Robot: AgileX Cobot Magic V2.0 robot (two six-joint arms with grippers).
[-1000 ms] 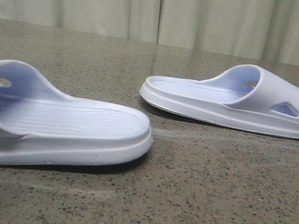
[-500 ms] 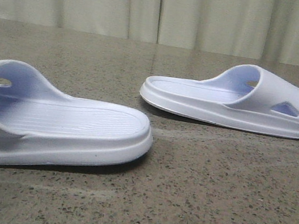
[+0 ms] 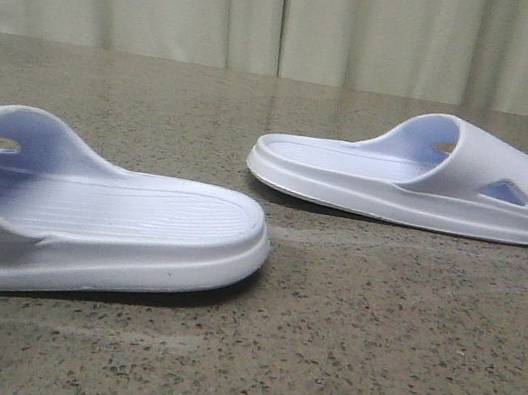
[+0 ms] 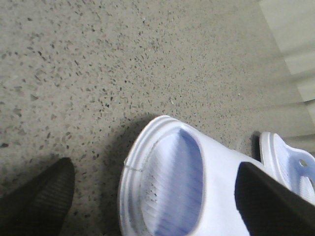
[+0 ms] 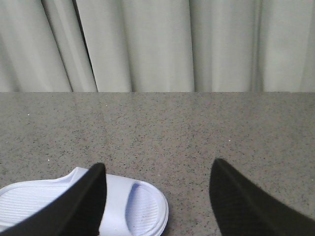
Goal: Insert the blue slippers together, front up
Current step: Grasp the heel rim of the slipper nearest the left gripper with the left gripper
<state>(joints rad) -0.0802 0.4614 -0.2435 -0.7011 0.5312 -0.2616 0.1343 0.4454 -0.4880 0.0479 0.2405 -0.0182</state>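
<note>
From the front, the two blue slippers lie flat on the speckled stone table, soles down and well apart. The near slipper sits close to the camera; taking it as the landmark, the far slipper rests beyond it and off to the right, its strap end pointing away to the right while the near one's strap end points left. No arm shows in this view, and the pale curtain hangs behind the table.

In the left wrist view, the left gripper hangs above the near slipper with its dark fingers spread wide, one on bare table beside the slipper's rounded end, the other over its strap. It holds nothing. A sliver of the far slipper shows just past the near one's strap.

In the right wrist view, the right gripper is also spread wide and empty, looking across the table at the curtain, with one end of a slipper under its fingers; I cannot tell which slipper it is.

To my eye the step in hand is the first grasp. It would go best if the left fingers centre across the near slipper's width before closing, pinching the foam sidewalls rather than the springy strap, so the slipper lifts level and can be turned toe-up for nesting.
</note>
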